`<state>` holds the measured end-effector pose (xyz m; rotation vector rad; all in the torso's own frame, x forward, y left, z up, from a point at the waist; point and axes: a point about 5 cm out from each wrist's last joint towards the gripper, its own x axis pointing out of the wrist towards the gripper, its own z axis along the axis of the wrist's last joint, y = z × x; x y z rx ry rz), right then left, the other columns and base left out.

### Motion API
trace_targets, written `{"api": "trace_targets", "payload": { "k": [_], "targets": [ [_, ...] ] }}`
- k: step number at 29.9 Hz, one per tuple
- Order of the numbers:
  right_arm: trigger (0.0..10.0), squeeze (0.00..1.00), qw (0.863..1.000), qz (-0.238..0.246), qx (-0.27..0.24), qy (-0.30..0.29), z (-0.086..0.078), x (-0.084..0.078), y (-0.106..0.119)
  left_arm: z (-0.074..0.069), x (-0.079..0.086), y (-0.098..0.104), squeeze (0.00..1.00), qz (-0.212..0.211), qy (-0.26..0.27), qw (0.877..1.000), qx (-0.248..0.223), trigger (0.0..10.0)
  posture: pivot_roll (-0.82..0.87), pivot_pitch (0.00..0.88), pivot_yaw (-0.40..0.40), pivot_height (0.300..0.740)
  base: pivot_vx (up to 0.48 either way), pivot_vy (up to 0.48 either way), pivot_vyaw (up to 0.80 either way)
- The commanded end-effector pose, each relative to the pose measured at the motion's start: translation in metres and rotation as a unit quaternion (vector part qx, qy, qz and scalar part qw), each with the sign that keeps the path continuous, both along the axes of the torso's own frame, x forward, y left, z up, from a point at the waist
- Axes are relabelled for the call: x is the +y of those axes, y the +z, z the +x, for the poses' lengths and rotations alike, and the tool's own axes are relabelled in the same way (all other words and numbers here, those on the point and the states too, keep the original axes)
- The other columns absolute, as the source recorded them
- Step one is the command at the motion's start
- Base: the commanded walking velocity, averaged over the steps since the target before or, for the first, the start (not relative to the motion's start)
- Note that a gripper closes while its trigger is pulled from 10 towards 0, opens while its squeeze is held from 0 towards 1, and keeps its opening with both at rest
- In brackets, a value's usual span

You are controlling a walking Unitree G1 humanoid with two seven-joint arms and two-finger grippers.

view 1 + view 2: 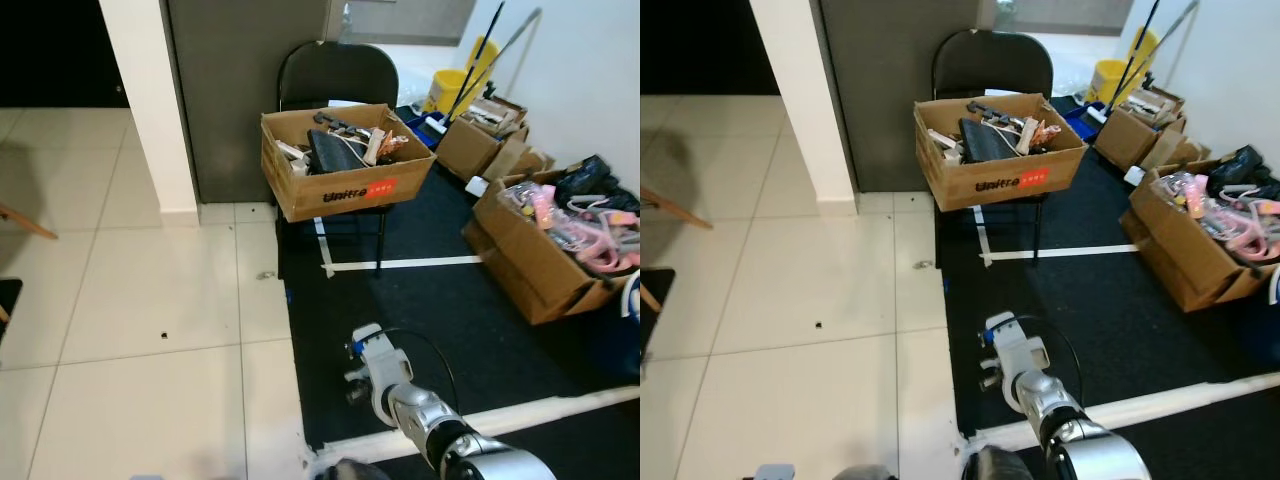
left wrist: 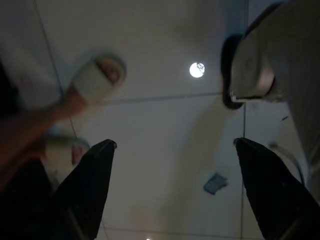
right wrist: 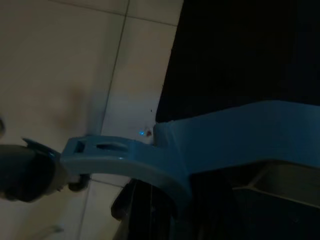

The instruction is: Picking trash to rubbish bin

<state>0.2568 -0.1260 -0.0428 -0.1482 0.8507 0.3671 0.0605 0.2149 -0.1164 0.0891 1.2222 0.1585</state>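
Left tool point(image 2: 172, 190) hangs over pale floor tiles point(image 2: 165, 135), its two dark fingers point(image 2: 87, 185) set wide apart with nothing between them. Under it on the tiles lies a small bluish scrap point(image 2: 215, 183), near a tile joint; what the scrap is made of cannot be told. A person's foot in a light slipper point(image 2: 97, 77) stands on the tiles beyond the fingers, and a castor wheel point(image 2: 245, 75) sits close by.

Right arm point(image 1: 400, 395) reaches forward and low over the edge where the tiles meet a black mat point(image 1: 450, 300). Whether the right tool is open or closed cannot be told; its wrist view is dark and shows a blue plastic frame point(image 3: 200, 150) across the mat's edge.

Ahead, at the mat's far left corner, a black folding chair point(image 1: 335, 75) carries an open cardboard box point(image 1: 345, 180) full of mixed items. More open boxes point(image 1: 535, 255) stand along the mat's right edge, one holding pink hangers point(image 1: 600, 240). A yellow bucket point(image 1: 450, 90) with mop handles stands against the far wall. White tape lines point(image 1: 410, 264) cross the mat.
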Motion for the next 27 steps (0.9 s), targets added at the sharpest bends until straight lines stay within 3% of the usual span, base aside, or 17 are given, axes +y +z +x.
{"api": "trace_targets", "payload": {
  "k": [1, 14, 18, 27],
  "targets": [
    [10.0, 0.0, 1.0, 0.004, -0.007, -0.009, 0.004, -0.004, 0.003, 0.003, -0.004, 0.0, 0.0, -0.005, -0.002, 1.0, -0.005, 10.0, 0.11, 0.044, -0.057, 0.74, 0.315, 0.0, -0.8],
    [10.0, 0.0, 0.995, 0.079, -0.066, -0.004, 0.03, 0.019, 0.029, 0.0, -0.003, 0.0, 0.0, -0.004, -0.003, 1.0, -0.002, 10.0, 0.12, 0.043, -0.064, 0.74, 0.312, 0.0, -0.06],
    [10.0, 0.0, 0.988, 0.112, -0.101, -0.02, 0.049, 0.026, 0.048, 0.0, -0.003, 0.0, 0.0, -0.004, -0.004, 1.0, -0.002, 10.0, 0.12, 0.041, -0.065, 0.74, 0.313, 0.0, 0.0],
    [10.0, 0.0, 0.973, 0.167, -0.151, -0.04, 0.074, 0.033, 0.079, -0.001, -0.003, 0.0, 0.0, -0.004, -0.003, 1.0, -0.002, 10.0, 0.12, 0.042, -0.066, 0.74, 0.313, 0.0, -0.8]
  ]
}}
